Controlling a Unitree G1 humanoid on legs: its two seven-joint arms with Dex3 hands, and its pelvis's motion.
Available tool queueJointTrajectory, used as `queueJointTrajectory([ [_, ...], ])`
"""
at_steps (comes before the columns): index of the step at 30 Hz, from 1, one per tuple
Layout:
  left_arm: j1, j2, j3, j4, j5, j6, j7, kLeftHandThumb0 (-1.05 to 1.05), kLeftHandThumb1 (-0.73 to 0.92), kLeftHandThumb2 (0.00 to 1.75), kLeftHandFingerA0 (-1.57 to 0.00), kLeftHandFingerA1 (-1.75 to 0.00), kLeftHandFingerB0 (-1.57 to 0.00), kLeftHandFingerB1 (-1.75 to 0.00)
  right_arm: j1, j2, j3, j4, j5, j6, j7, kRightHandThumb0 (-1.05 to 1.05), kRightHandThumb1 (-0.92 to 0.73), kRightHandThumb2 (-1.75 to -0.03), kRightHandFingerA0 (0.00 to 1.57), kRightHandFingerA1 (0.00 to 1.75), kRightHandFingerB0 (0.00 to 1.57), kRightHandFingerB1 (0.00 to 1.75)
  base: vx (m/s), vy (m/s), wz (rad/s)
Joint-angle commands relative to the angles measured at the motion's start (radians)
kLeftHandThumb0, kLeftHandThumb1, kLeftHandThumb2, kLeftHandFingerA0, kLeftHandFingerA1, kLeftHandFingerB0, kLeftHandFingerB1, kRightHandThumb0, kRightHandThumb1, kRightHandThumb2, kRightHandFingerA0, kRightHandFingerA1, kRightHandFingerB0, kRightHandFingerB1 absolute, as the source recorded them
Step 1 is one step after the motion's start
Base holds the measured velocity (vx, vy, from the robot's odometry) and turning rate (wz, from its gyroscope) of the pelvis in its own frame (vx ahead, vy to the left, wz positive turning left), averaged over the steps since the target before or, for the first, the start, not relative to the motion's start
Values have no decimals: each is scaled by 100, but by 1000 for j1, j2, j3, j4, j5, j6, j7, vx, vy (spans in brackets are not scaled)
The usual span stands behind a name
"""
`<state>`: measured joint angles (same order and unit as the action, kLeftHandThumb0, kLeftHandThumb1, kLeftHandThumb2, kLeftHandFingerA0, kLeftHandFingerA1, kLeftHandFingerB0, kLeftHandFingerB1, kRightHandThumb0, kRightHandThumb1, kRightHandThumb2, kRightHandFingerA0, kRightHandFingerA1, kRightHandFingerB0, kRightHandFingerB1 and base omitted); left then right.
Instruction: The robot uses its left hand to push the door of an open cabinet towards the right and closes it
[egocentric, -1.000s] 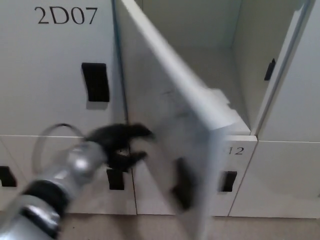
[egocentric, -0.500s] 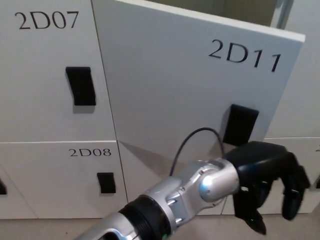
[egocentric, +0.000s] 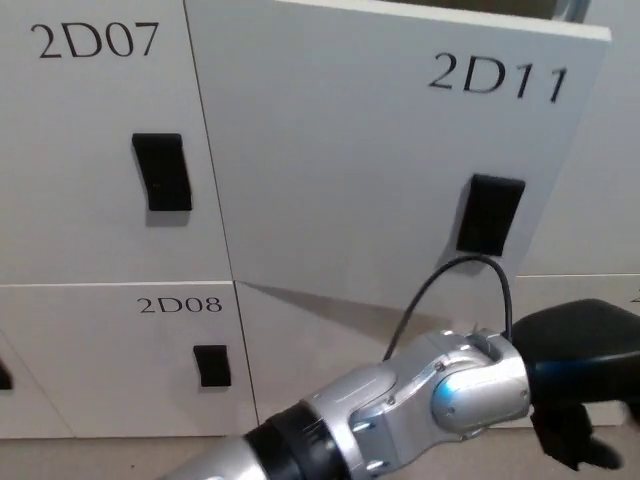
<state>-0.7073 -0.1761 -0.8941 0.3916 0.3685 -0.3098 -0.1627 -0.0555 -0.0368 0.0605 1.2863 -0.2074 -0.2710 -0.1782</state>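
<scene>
change since earlier frame: door 2D11 (egocentric: 380, 170) swung a bit further toward shut, top right corner now closer to the cabinet front; left hand (egocentric: 585, 375) slid right and lower, partly out of frame; camera framing near identical
door facing: white front panel turned toward camera, label "2D11" readable upper right, black handle recess (egocentric: 490, 214) below the label
door long axis: cannot tell, top edge cropped; visible top edge slopes down slightly to the right; hinge side at left, free edge at right
door state: not flush, lower edge casts a wedge shadow on the panel beneath, sliver of dark interior above top right corner
door position: middle to right of view, beside locker 2D07 (egocentric: 100, 150), above the lower row
left hand position: lower right corner, black, below the handle recess and under the door's lower edge in the picture; contact with door not visible
left hand fingers: mostly cropped by frame edge, one dark stub pointing down; open or closed cannot be told
left arm: silver forearm (egocentric: 400, 410) entering from bottom centre, black cuff band, black cable (egocentric: 450, 290) looping up over the wrist in front of the door
right hand: out of view
surroundings: wall of white lockers, locker 2D08 (egocentric: 130, 360) lower left with small black handle, strip of beige floor (egocentric: 100, 458) along the bottom
</scene>
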Motion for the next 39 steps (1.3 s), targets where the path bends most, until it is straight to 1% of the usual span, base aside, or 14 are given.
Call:
queueJointTrajectory([
  [1,362,482,107,-530,-166,64,-281,-22,57,100,-15,-44,-17,-44,57,-32,-28,9,18,-77,-31,-50,-64,-95,38,53,31,49,0,0,0],
  [4,479,580,148,-462,-176,11,-246,-64,91,68,-49,-40,-46,-38,74,10,-93,17,94,-19,22,-47,-76,-64,48,36,52,38,0,0,0],
  [5,501,605,169,-430,-188,-9,-239,-68,80,77,-53,-48,-42,-42,66,5,-67,18,64,-18,1,-53,-65,-94,33,50,37,50,0,0,0],
  [9,607,705,270,-363,-246,-11,-234,-65,90,68,-53,-41,-47,-37,43,-10,-13,8,-1,-21,-48,-50,-65,-95,36,52,39,52,0,0,0],
  [10,650,740,308,-290,-260,-53,-218,-58,71,109,-51,-61,-32,-50,45,-14,-17,9,2,-28,-44,-53,-65,-98,37,52,38,52,0,0,0],
  [11,661,746,317,-277,-264,-60,-215,-58,71,109,-51,-61,-32,-50,47,-15,-17,9,3,-30,-43,-53,-65,-98,37,52,38,52,0,0,0],
  [12,679,751,328,-248,-272,-78,-209,-63,88,67,-55,-42,-47,-38,50,-14,-20,11,5,-32,-43,-52,-65,-96,35,51,40,52,0,0,0],
  [14,729,767,368,-150,-285,-147,-180,-63,88,67,-56,-41,-48,-38,52,-13,-19,15,4,-32,-46,-50,-64,-98,37,53,38,53,0,0,0],
  [23,901,758,615,160,-310,-293,-26,-59,85,66,-62,-39,-54,-38,15,-26,-36,9,19,-25,-45,-52,-65,-94,36,51,37,51,0,0,0],
  [25,922,752,664,218,-291,-310,19,-57,69,105,-55,-59,-38,-51,8,-35,-37,10,15,-25,-46,-54,-66,-95,36,51,35,50,0,0,0],
  [26,919,743,675,233,-286,-307,32,-64,76,68,-57,-41,-49,-38,2,-42,-40,9,17,-27,-45,-53,-66,-96,36,51,35,50,0,0,0],
  [32,878,688,767,457,-248,-323,144,-63,77,66,-50,-38,-46,-36,-4,-75,-73,6,30,-62,-50,-47,-63,-98,38,54,36,52,0,0,0],
  [34,856,682,783,534,-229,-304,182,-66,70,103,-43,-53,-34,-47,-6,-82,-81,6,32,-67,-47,-43,-79,-64,47,39,46,38,0,0,0],
  [39,799,686,794,689,-192,-249,255,-63,74,67,-45,-37,-43,-35,-27,-89,-77,1,20,-63,-44,-43,-79,-64,48,38,47,37,0,0,0],
])
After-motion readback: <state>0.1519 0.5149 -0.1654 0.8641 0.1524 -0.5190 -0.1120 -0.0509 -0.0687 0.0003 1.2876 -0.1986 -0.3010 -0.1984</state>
